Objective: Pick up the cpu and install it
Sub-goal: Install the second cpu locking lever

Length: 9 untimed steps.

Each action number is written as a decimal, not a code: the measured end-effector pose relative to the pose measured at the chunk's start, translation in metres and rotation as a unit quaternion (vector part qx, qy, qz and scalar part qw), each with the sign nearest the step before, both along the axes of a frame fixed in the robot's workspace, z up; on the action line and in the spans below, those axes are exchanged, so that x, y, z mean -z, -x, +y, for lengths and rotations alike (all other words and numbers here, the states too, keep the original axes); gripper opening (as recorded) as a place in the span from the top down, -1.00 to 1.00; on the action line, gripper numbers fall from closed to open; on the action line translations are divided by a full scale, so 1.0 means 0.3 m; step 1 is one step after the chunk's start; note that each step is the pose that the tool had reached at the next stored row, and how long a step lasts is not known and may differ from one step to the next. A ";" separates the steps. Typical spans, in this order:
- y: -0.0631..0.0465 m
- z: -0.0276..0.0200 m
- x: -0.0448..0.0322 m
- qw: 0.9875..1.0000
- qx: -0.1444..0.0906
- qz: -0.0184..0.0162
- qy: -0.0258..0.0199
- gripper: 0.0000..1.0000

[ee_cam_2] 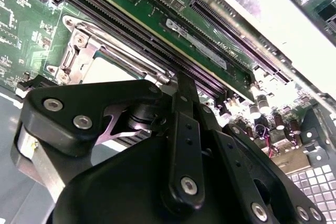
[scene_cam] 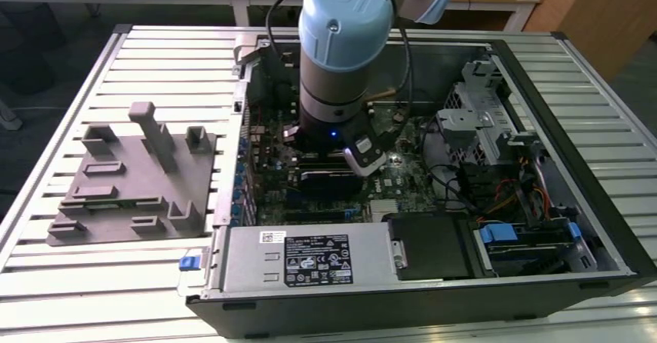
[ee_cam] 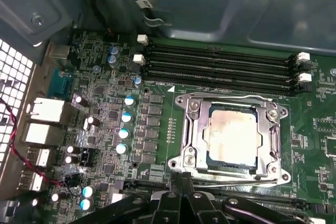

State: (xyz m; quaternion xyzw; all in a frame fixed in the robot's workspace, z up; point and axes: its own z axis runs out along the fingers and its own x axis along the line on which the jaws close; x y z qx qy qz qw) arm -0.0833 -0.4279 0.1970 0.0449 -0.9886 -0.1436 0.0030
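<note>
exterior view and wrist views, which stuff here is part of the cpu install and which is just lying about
Part of the job:
- cpu, sitting in the socket frame on the motherboard
- gripper, low over the board beside the socket

Just lying about:
- grey fixture block on the table outside the case
- power supply
- memory slots

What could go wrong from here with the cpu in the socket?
The cpu already lies in the socket, with the gripper close by its edge; a careless sideways move might nudge the chip askew or catch the frame. The memory slots run right beside the socket, so the linkage could scrape them. I cannot tell whether the chip is fully seated.
</note>
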 end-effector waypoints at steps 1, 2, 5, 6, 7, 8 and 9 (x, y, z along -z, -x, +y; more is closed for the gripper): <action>0.000 -0.002 0.000 1.000 0.000 0.000 -0.001 0.79; 0.000 -0.003 0.000 1.000 0.000 0.000 -0.001 0.79; 0.000 -0.004 0.001 1.000 0.000 0.000 -0.005 0.79; 0.000 -0.004 0.002 1.000 0.000 0.000 -0.007 0.79; 0.000 -0.004 0.004 1.000 0.000 0.000 -0.010 0.79; 0.000 -0.004 0.006 1.000 0.000 0.000 -0.013 0.79; 0.001 -0.004 0.009 1.000 0.000 0.000 -0.016 0.79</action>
